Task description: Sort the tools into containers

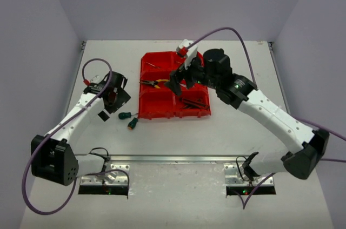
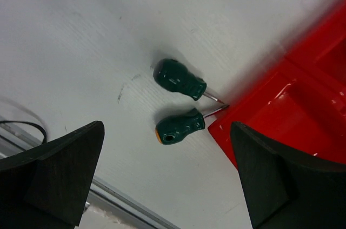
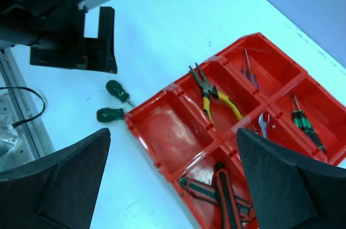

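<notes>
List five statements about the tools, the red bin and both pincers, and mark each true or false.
1. Two stubby green-handled screwdrivers lie on the white table, outside the red plastic six-compartment bin. True.
2. The yellow-handled pliers lie on the table. False: they lie inside a bin compartment.
3. The left pincer grips a screwdriver. False: it is open and empty, above them.
4. The right pincer is open. True.
5. The corner compartment nearest the screwdrivers is empty. True.
</notes>
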